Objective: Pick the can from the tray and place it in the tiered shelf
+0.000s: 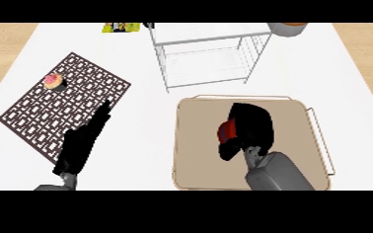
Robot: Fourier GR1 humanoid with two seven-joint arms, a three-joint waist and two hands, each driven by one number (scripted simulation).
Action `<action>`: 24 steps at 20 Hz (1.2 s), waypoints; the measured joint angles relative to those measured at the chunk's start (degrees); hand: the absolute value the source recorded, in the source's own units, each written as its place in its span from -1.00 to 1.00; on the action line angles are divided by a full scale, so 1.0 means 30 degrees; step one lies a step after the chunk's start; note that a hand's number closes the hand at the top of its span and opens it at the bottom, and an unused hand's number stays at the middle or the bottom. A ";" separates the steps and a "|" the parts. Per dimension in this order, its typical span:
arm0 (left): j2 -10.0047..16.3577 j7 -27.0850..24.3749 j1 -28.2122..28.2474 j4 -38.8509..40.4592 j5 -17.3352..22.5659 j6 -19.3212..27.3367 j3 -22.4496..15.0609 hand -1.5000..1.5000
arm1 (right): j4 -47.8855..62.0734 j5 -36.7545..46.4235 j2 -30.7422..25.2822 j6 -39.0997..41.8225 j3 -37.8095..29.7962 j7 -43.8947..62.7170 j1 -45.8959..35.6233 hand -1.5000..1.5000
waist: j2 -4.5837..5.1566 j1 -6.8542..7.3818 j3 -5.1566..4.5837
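Note:
A red can (226,131) lies on the beige tray (198,163) at the lower right. My right hand (249,128) sits over it with fingers and thumb curled round it, so only a red patch shows at the hand's left side. The white wire tiered shelf (207,52) stands behind the tray at the top centre, and I see nothing on its shelves. My left hand (82,143) rests at the lower left with fingers straight, pointing up over the patterned mat.
A dark lattice placemat (80,86) lies at the left with a small pink cupcake (55,81) on it. A yellow-green packet (121,27) and a grey pot (286,28) sit at the counter's far edge.

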 measured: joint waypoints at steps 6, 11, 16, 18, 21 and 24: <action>-0.0410 -0.0300 -0.0235 0.0632 -0.0504 -0.0072 0.0309 0.00 | -0.3671 -0.0300 -0.1527 0.0776 -0.0760 -0.1334 0.2145 1.00 | 0.0057 -0.0070 0.0024; -0.0382 -0.0235 -0.0040 0.0305 -0.0533 -0.0281 0.0469 0.00 | -0.7876 -0.0214 -0.2649 0.2268 -0.1807 -0.0475 0.2507 1.00 | 0.0100 -0.0157 0.0045; -0.0681 -0.0293 -0.0251 0.0602 -0.0807 -0.0078 0.0445 0.00 | -1.0794 -0.0010 -0.2981 0.2767 -0.3284 -0.0010 0.1131 1.00 | 0.0118 -0.0160 0.0050; -0.0672 -0.0430 -0.0362 0.0788 -0.0718 -0.0197 0.0569 0.00 | -1.1567 -0.0143 -0.2571 0.2612 -0.4021 0.0148 0.0122 1.00 | 0.0129 -0.0128 0.0048; -0.0725 -0.0111 -0.0332 0.0485 -0.0772 -0.0254 0.0502 0.00 | -1.2013 -0.0514 -0.2156 0.2638 -0.5327 0.0286 -0.1642 1.00 | 0.0142 -0.0040 0.0048; -0.0630 -0.0103 -0.0459 0.0555 -0.0740 -0.0558 0.0651 0.00 | -1.1150 -0.0882 -0.1874 0.2912 -0.6592 0.0351 -0.3903 1.00 | 0.0163 0.0032 0.0049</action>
